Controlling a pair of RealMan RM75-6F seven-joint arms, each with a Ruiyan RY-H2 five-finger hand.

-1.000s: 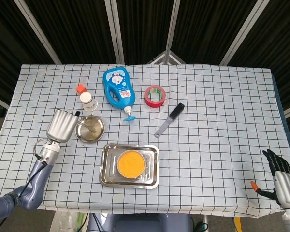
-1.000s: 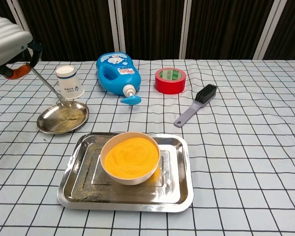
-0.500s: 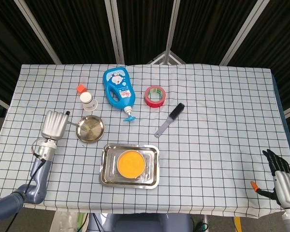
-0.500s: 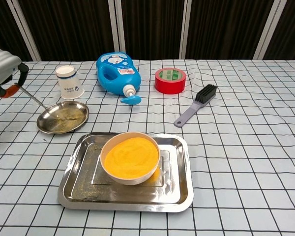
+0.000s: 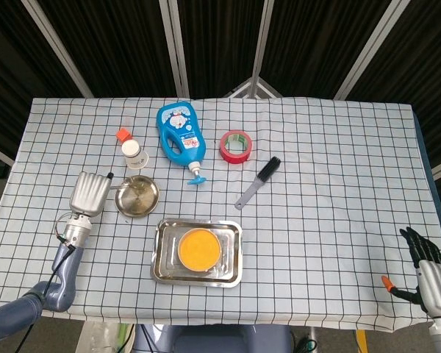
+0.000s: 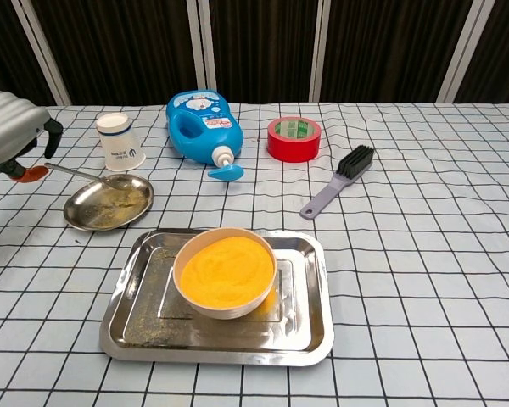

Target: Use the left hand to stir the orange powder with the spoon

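The white bowl of orange powder (image 5: 200, 248) (image 6: 226, 270) stands in a steel tray (image 5: 234, 273) (image 6: 314, 326) near the table's front edge. Left of it is a small round metal dish (image 5: 137, 198) (image 6: 109, 203) with powder traces. My left hand (image 5: 90, 194) (image 6: 13, 136) is beside that dish on its left and holds the metal spoon (image 6: 81, 173) by the handle. The spoon lies almost flat, its bowl end at the dish's far rim. My right hand (image 5: 426, 268) hangs off the table's front right corner, fingers apart, holding nothing.
Behind the dish stands an upturned white paper cup (image 5: 134, 154) (image 6: 120, 142) with an orange block (image 5: 122, 134) beside it. A blue bottle (image 5: 180, 132) (image 6: 202, 125), a red tape roll (image 5: 235, 145) (image 6: 293, 139) and a brush (image 5: 257, 182) (image 6: 338, 182) lie across the middle.
My left hand swung left away from the dish, then came partly back. The spoon dropped from steeply tilted to nearly flat. The right hand has not moved.
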